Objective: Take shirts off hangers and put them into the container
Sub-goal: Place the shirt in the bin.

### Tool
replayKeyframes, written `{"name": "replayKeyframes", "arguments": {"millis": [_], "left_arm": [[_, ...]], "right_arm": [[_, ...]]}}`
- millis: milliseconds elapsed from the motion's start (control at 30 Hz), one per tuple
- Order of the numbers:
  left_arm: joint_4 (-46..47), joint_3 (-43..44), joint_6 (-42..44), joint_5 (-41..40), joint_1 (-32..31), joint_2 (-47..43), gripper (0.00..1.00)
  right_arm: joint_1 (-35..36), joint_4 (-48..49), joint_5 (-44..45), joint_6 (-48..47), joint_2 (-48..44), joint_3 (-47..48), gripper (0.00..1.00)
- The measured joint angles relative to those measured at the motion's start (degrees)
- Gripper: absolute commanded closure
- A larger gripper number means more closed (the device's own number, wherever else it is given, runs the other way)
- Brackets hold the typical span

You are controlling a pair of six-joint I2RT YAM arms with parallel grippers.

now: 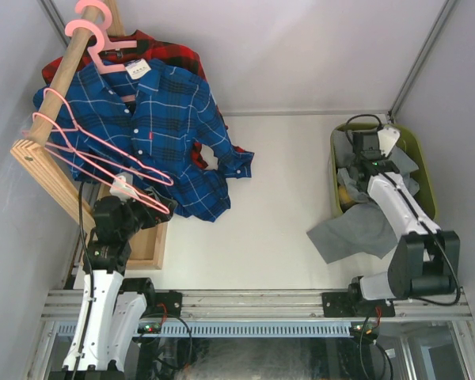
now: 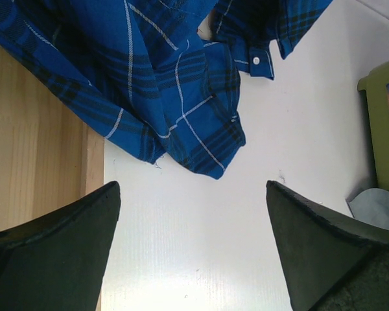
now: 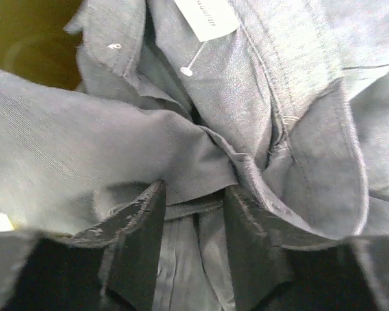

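Here the right gripper [image 3: 194, 191] stands partly open over the grey shirt [image 3: 246, 129] in the container [image 1: 424, 172]. The left gripper [image 2: 191, 188] gapes wide near the blue plaid shirt [image 2: 149, 84].

The white table [image 1: 277, 206] is bearing a wooden board [image 1: 146, 247] at nine o'clock and the green container [image 1: 425, 170] at three, a grey shirt [image 1: 352, 233] trailing onto it.

The left arm [image 1: 95, 317] and right arm [image 1: 397, 204] have white shells and black joints; the left gripper [image 2: 191, 188] fingers [image 2: 58, 246] are dark wedges.
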Motion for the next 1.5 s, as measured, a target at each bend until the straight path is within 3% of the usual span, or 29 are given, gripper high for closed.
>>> {"name": "replayKeyframes", "arguments": {"millis": [100, 200, 400, 733, 900, 1033, 1133, 1300, 1500], "left_arm": [[0.00, 0.00, 0.00, 0.35, -0.02, 0.35, 0.04], [-0.02, 0.00, 0.00, 0.39, -0.02, 0.37, 0.04], [0.00, 0.00, 0.02, 0.79, -0.04, 0.55, 0.04], [-0.02, 0.00, 0.00, 0.76, -0.28, 0.55, 0.04], [-0.04, 0.00, 0.02, 0.76, -0.35, 0.46, 0.04], [-0.04, 0.00, 0.00, 0.74, -0.39, 0.46, 0.04], [-0.04, 0.00, 0.02, 0.70, -0.39, 0.48, 0.04], [-0.02, 0.00, 0.02, 0.70, -0.39, 0.57, 0.02], [-0.04, 0.00, 0.11, 0.72, -0.44, 0.72, 0.00]], "right_arm": [[-0.46, -0.98, -1.68, -1.18, -4.81, 1.64, 0.45], [-1.09, -1.25, -3.67, -2.01, -8.50, 4.46, 0.44], [-1.77, -0.81, -10.21, -2.01, -10.56, 7.37, 0.58], [-3.21, -0.50, -21.00, -1.14, 8.48, 8.48, 0.63], [-4.33, -1.44, -22.64, -1.53, 11.45, 7.65, 0.49], [-4.33, -2.40, -22.75, -3.93, 1.29, 7.37, 0.35], [-3.28, -2.64, -22.88, -6.91, -9.97, 7.41, 0.32], [5.29, -4.61, -23.23, -9.77, -25.03, 7.02, 0.32], [31.08, -6.54, -16.92, -6.54, -32.11, -4.81, 0.36]]}}
